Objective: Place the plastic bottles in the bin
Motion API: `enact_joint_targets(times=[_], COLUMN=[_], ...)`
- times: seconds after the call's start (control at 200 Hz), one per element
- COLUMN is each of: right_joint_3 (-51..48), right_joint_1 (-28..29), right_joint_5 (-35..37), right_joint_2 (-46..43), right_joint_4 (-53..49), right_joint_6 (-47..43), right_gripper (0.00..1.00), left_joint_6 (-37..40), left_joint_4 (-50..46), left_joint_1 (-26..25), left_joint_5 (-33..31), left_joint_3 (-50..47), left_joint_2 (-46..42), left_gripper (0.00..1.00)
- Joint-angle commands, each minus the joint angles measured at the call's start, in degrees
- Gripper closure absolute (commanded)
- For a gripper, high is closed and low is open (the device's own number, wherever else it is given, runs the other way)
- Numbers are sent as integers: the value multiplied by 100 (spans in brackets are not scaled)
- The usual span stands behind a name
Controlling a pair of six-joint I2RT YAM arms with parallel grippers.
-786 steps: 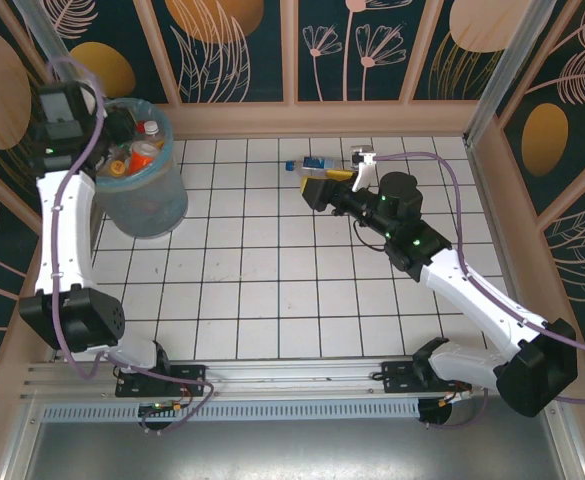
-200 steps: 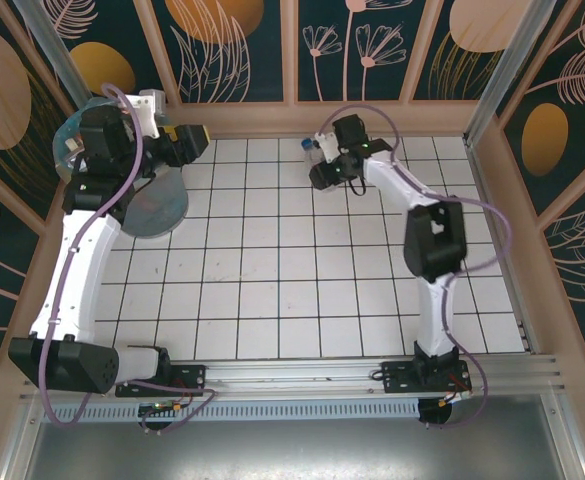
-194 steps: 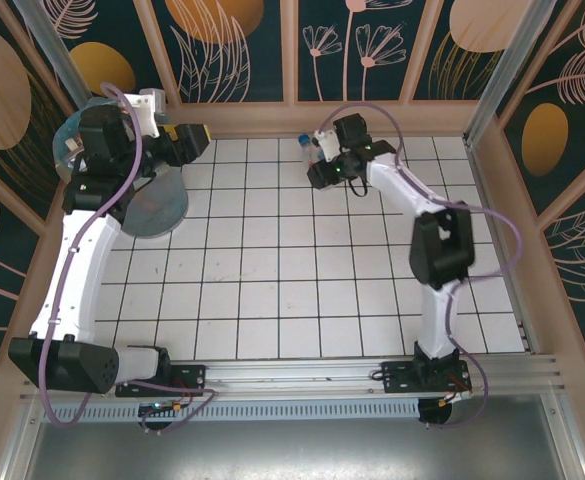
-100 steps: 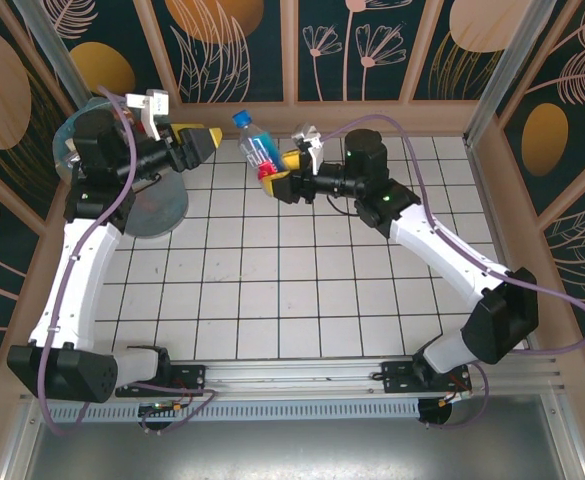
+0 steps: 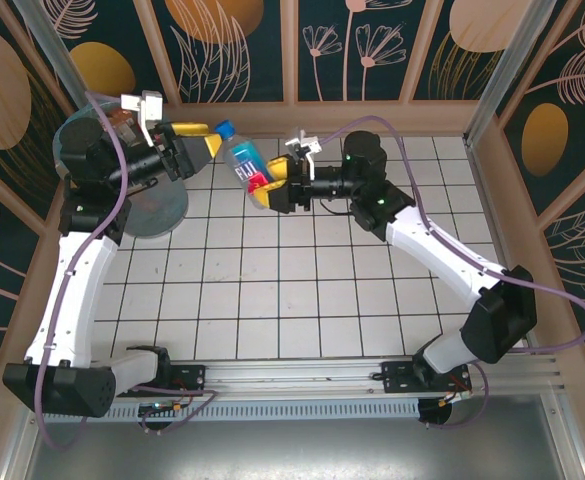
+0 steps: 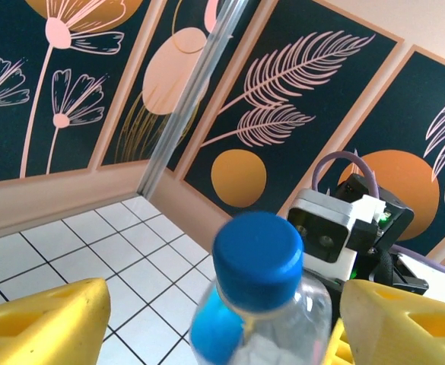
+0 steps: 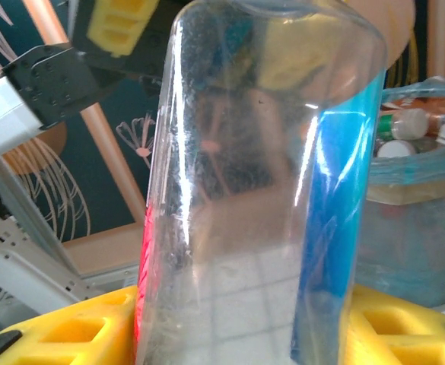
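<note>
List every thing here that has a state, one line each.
bottle, capped, tilted, held in the air
right gripper, shut on the bottle's base end
left gripper, open, fingers either side of the blue cap
bin, bag-lined, bottles inside

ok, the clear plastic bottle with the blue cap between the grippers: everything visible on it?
The clear plastic bottle has a blue screw cap, a blue-and-red label and looks empty. It is off the white tiled table, tilted, cap toward the left gripper, whose open yellow fingers flank the cap. The right gripper is shut on its lower body.
</note>
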Motion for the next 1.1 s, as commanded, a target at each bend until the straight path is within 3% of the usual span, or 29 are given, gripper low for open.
enact_joint_targets(times=[0.0,0.125,0.3,0.505,0.611,0.716,0.801,1.091], right_joint_3=[176,370,570,579,529,389,283,-182], right_joint_1=[85,152,304,331,340,340,344,380], right_joint_5=[-382,-403,-245,-69,337,1146,1717,2992], right_joint_2=[126,297,447,472,379,199,50,-678], right_joint_4=[251,-124,-542,-557,-544,-492,-536,-1247], right_joint_6=[112,-11,-245,-279,-265,-266,-364,-594], right_gripper=[47,47,46,44,32,14,6,1], left_joint_6=[-72,-114,75,96,113,165,236,464], left_joint_4=[203,296,166,150,103,-10,-131,-950], left_joint_1=[-46,-87,-100,-100,-99,-100,-93,-100], left_joint_5=[88,144,252,147,-216,-894,-1455,-4022], left_joint_3=[-89,-158,-195,-152,-38,139,342,1037], left_joint_2=[-29,-39,-81,-95,-129,-184,-184,-369], left_gripper=[26,38,47,84,100,100,100,100])
